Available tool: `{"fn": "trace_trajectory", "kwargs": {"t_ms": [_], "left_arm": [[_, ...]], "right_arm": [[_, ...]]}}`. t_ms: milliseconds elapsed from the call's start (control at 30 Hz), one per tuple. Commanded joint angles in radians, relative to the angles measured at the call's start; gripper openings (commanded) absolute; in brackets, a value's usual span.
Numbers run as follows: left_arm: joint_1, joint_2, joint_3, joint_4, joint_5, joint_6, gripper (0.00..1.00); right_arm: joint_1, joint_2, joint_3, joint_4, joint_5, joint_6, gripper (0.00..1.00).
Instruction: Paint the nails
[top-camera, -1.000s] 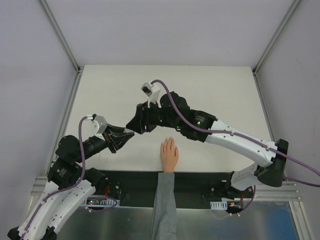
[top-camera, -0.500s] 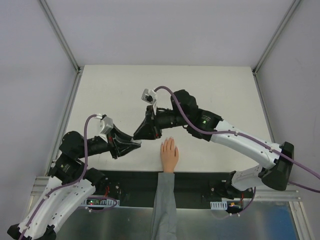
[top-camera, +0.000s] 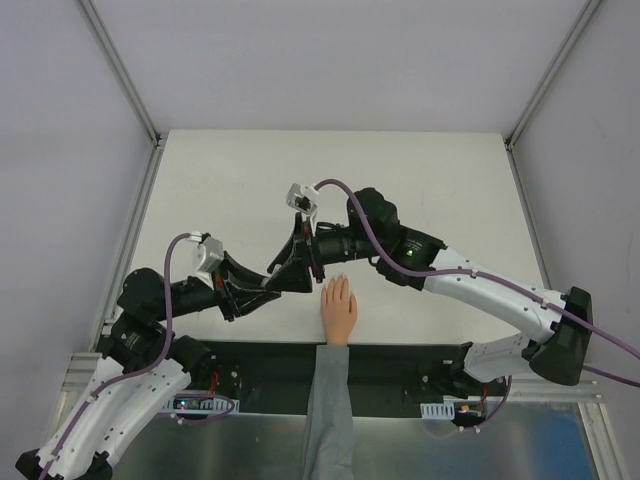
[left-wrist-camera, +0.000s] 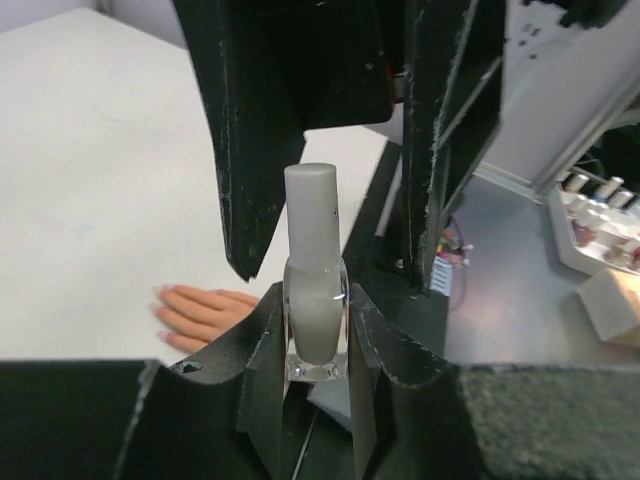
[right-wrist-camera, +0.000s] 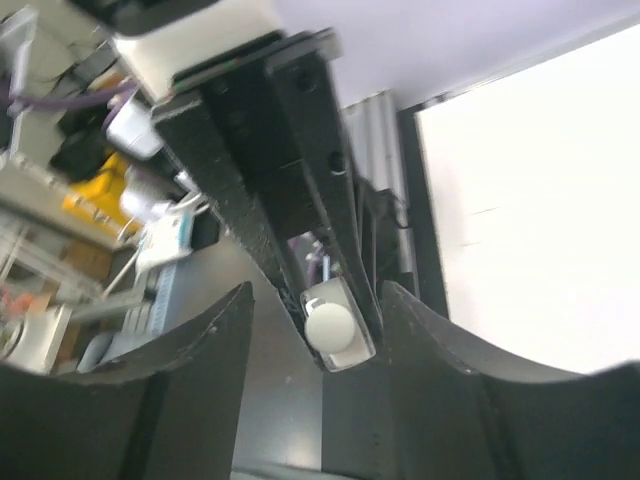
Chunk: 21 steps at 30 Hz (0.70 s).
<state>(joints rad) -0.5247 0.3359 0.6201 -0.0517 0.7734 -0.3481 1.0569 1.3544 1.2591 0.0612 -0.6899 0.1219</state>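
**Trainee:** What does the figure show of the two claws?

**Instructor:** Left wrist view. Your left claw (left-wrist-camera: 317, 345) is clamped on the glass base of the polish bottle (left-wrist-camera: 317, 318). The grey cap (left-wrist-camera: 311, 205) stands free and points toward your right claw (left-wrist-camera: 340, 130). That claw is wide, with one finger on each side of the cap and a gap on both sides.

**Trainee:** How is the step done well?

**Instructor:** The step in hand appears to be taking the cap off.
- Centre the cap between your right fingers before you close.
- Grip the cap only, never the glass shoulder.
- Turn about the bottle's own axis, with the left grip firm so the bottle cannot spin.
- Draw the cap straight out, so the brush does not drag on the neck.

**Trainee:** Where do the nails lie?

**Instructor:** Top view. The hand (top-camera: 338, 308) lies flat on the table (top-camera: 400, 170) at its near edge. The grey sleeve (top-camera: 328, 400) runs back between the arm bases. The fingertips are near the meeting claws, to their right and nearer the bases, and apart from both. In the left wrist view the nails (left-wrist-camera: 165, 313) show as pale tips, low and to the left of the bottle.
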Motion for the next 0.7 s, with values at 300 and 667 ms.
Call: {"fn": "trace_trajectory", "kwargs": {"t_ms": [300, 667], "left_arm": [[-0.008, -0.028, 0.013, -0.079, -0.284, 0.164, 0.0], [-0.008, -0.049, 0.015, -0.051, -0.341, 0.147, 0.0]], "right_arm": [[0.066, 0.043, 0.19, -0.171, 0.489, 0.183, 0.53], [0.112, 0.121, 0.267, -0.219, 0.563, 0.179, 0.45]]}}
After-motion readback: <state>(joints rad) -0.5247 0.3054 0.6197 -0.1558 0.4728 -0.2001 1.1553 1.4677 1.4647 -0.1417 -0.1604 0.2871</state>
